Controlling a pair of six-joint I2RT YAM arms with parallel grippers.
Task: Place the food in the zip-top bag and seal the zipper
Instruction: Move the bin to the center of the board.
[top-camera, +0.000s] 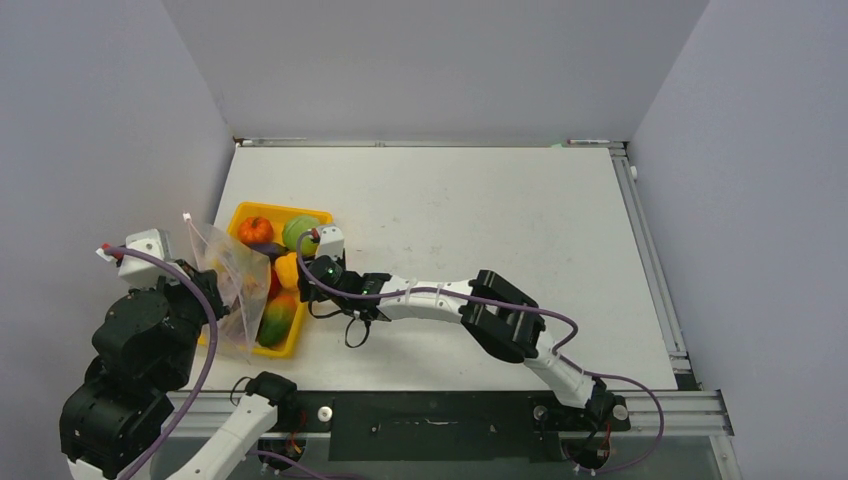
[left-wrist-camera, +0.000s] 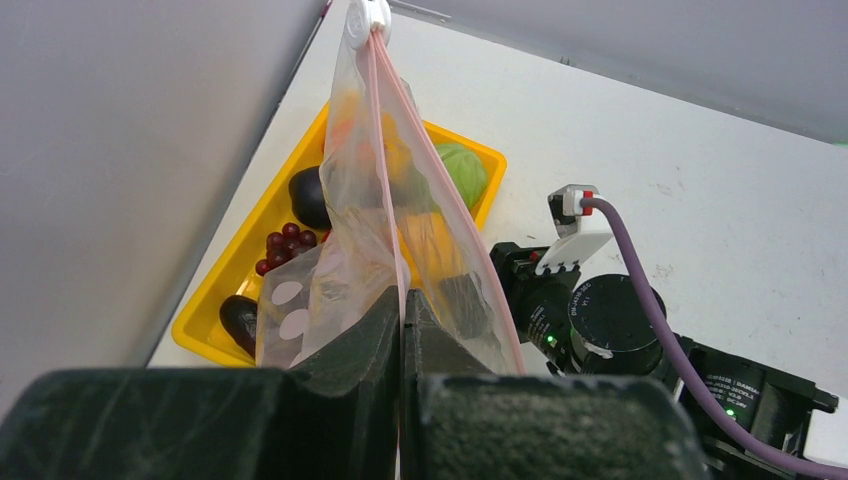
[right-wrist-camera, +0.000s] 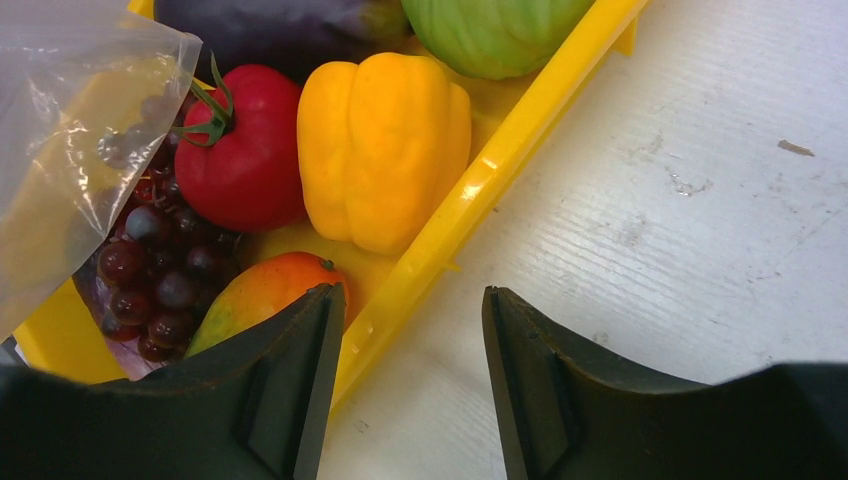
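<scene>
Since the food (right-wrist-camera: 300, 180) all looks to be sitting in the yellow tray (right-wrist-camera: 500, 165) at the desk's (top-camera: 480, 230) 9 o'clock side, I'd say we're at the very first step: picking a piece to load, with sealing a long way off. The left claw (left-wrist-camera: 402, 335) is pressed together on the film of the zip-top bag (left-wrist-camera: 360, 250), holding it up over the tray's 8 o'clock corner. The zipper (left-wrist-camera: 377, 160) runs up from it toward 12 o'clock in the left wrist view. The two pink strips part a bit lower down, so my guess is the mouth is partly open, but I can't tell how wide. The right claw (right-wrist-camera: 410, 310) is spread apart and gripping nothing. It hangs right over the tray's 3 o'clock rim, which passes between the jaws. The mango (right-wrist-camera: 265, 295) sits just inside at its 9 o'clock, and the yellow pepper (right-wrist-camera: 385, 140) and tomato (right-wrist-camera: 240, 150) are up around 11. The grapes (right-wrist-camera: 160, 270) are half under the bag's corner. Next move, I reckon: nudge that claw toward 9 o'clock so it clears the rim, drop onto the mango or pepper, close, lift, then aim between those two floppy strips. With only one claw holding the bag, the opening could easily fold shut.
</scene>
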